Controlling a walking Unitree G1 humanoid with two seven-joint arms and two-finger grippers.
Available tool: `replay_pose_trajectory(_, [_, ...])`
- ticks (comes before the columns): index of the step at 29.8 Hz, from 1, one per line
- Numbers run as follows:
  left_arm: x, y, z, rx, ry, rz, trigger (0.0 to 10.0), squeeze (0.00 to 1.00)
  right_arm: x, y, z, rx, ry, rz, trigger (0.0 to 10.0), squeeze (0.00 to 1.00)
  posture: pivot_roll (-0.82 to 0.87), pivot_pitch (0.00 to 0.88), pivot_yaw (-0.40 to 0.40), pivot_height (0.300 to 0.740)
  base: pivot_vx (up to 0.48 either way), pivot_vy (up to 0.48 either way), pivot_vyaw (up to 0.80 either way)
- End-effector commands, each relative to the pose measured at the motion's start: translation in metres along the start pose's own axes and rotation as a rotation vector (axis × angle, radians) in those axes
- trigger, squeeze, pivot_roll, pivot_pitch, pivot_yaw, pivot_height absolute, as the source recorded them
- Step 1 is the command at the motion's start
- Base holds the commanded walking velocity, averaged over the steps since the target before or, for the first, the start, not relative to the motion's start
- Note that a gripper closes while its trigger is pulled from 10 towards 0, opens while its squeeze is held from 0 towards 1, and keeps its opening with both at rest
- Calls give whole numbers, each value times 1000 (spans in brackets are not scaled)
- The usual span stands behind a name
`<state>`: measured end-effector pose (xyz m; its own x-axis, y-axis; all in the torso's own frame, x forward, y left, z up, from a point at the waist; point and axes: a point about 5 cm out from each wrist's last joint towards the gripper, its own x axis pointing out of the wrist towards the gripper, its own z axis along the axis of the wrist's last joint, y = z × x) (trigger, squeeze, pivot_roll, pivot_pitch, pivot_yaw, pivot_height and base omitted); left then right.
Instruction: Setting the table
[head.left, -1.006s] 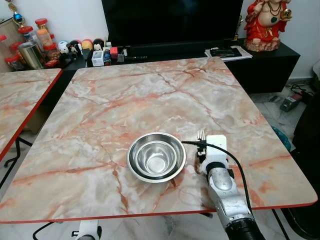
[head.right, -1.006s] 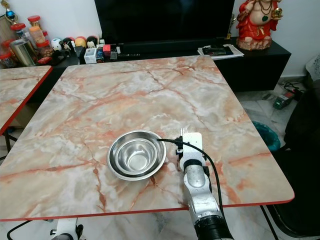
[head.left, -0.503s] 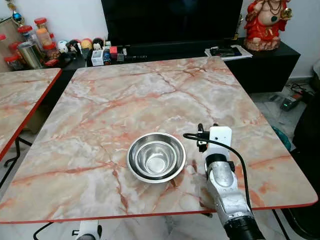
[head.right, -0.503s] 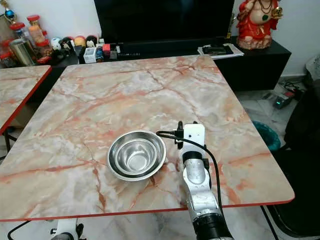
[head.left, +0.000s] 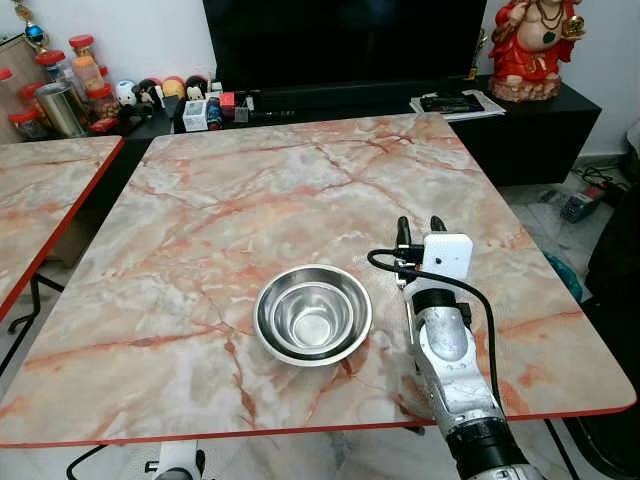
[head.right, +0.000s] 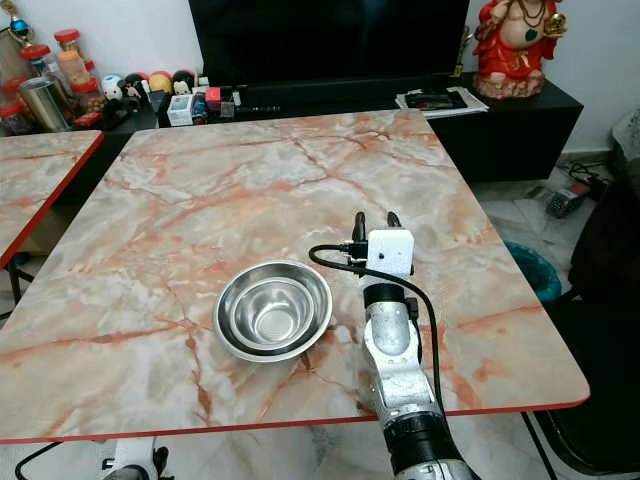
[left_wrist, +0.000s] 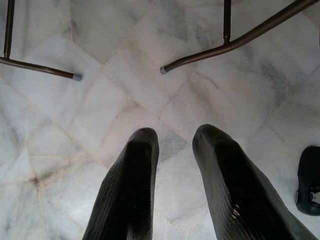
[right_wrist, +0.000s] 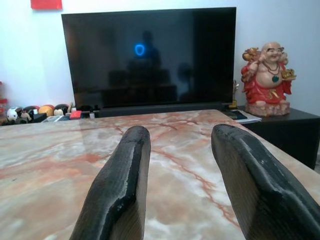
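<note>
Lower middle of the head view: I see a steel bowl (head.left: 313, 314) standing on the marble table (head.left: 250, 200), a smaller bowl nested inside it.
Right gripper (head.left: 418, 224): just right of the bowl, raised above the tabletop, its two black fingers (right_wrist: 120, 185) spread apart with nothing between them, pointing toward the television (right_wrist: 150, 55).
Left gripper (left_wrist: 175, 145): hanging low over the pale tiled floor (left_wrist: 100, 100), fingers parted, holding nothing.
Upper right corner: a red statue (head.left: 530, 45) on the dark cabinet.
</note>
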<state>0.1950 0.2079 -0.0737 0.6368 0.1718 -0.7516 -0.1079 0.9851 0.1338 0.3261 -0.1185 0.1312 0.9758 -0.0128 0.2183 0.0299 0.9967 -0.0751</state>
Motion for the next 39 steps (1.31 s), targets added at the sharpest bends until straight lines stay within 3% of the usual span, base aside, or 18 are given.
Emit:
replay_pose_trajectory(1, [0,4,1,-9,-6,16,10000,0,3,5,5,-1,-25,20,10000,0,-25,0,60,740,0,375,0])
replay_pose_trajectory(24, [0,2,0,-30,-8,19,10000,0,5,8,7,1,-48,48,10000,0,-27,0,48,740,0,431,0])
replay_pose_trajectory(39, [0,5,1,-22,-13,21,10000,0,3,21,4,15,-37,109,10000,0,-18,0,48,740,0,476,0])
